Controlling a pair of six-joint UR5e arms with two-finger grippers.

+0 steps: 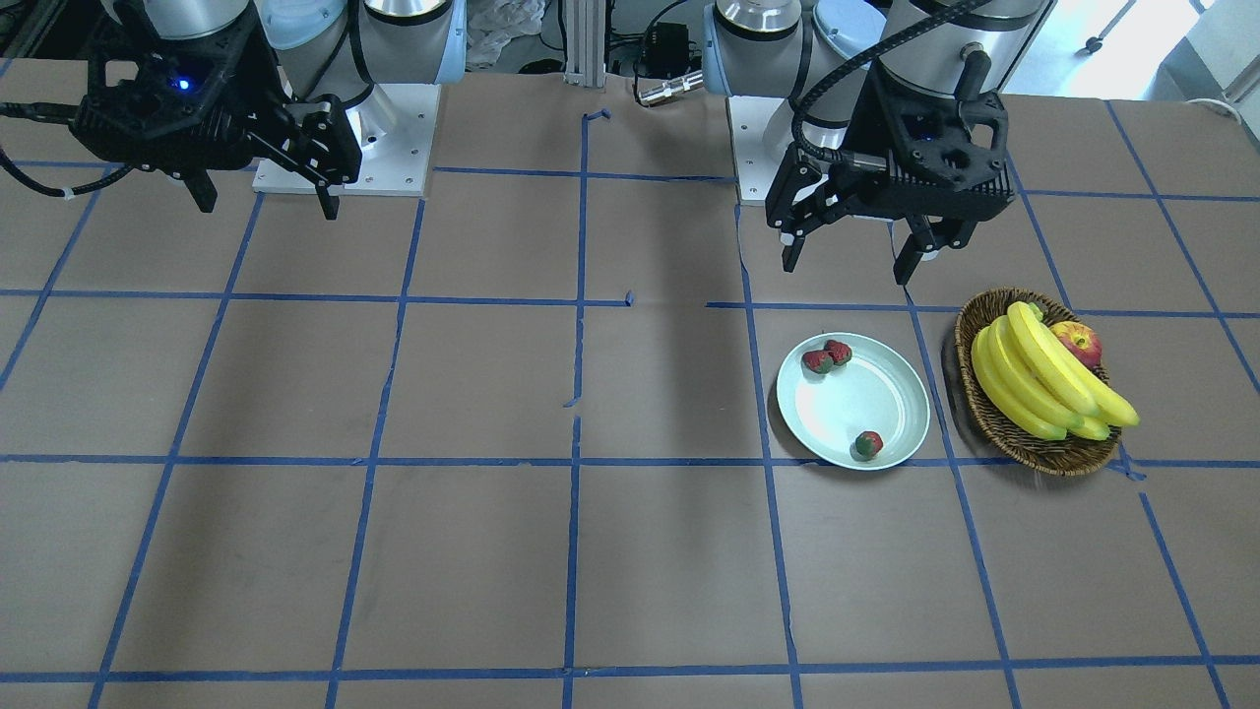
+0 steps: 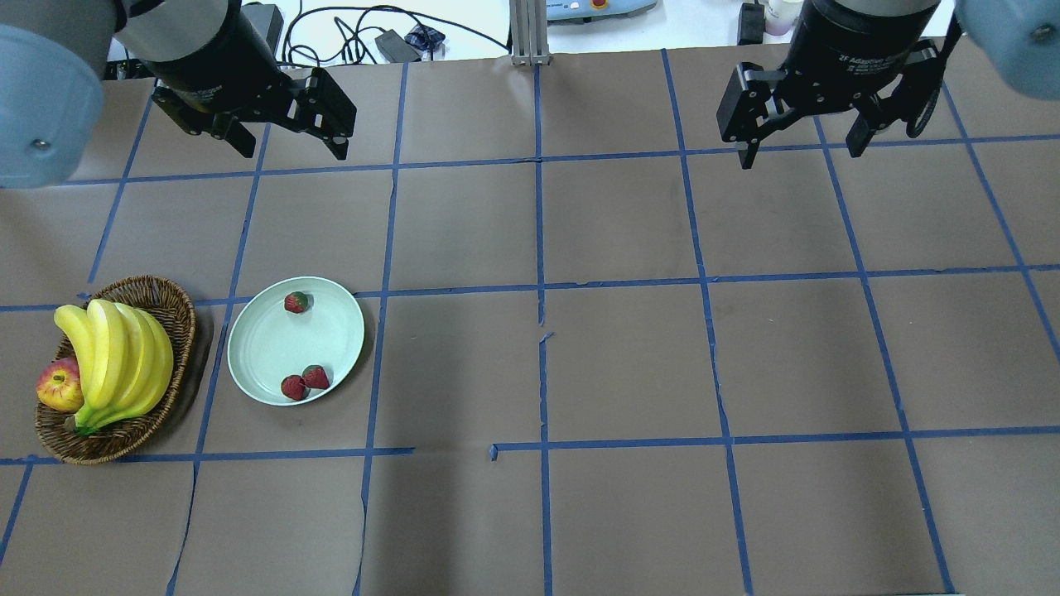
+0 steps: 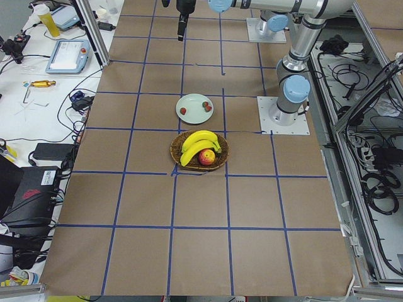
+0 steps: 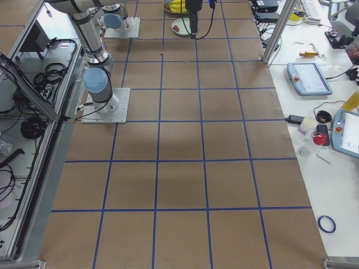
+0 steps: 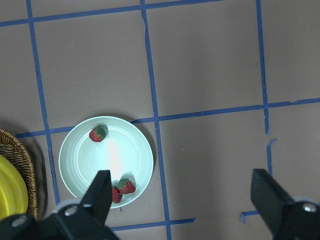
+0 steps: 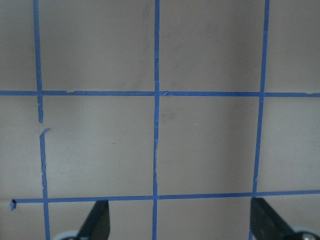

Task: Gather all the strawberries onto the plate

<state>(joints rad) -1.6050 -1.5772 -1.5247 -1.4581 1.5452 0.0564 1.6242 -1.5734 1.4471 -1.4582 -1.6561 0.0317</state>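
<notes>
The pale mint plate [image 2: 269, 343] lies on the table's left half and holds three strawberries: one [image 2: 296, 302] near the far rim and two together [image 2: 293, 387] [image 2: 315, 377] near the close rim. It also shows in the front view [image 1: 891, 389] and the left wrist view [image 5: 80, 157]. My left gripper [image 2: 291, 142] is open and empty, raised high, beyond the plate. My right gripper [image 2: 802, 149] is open and empty, raised over the table's far right. The right wrist view shows only bare table.
A brown wicker basket [image 2: 170, 302] with a bunch of bananas [image 2: 116, 360] and a red-yellow apple [image 2: 60, 386] stands just left of the plate. Blue tape lines grid the brown table. Robot bases stand at the table's robot side [image 1: 345, 148].
</notes>
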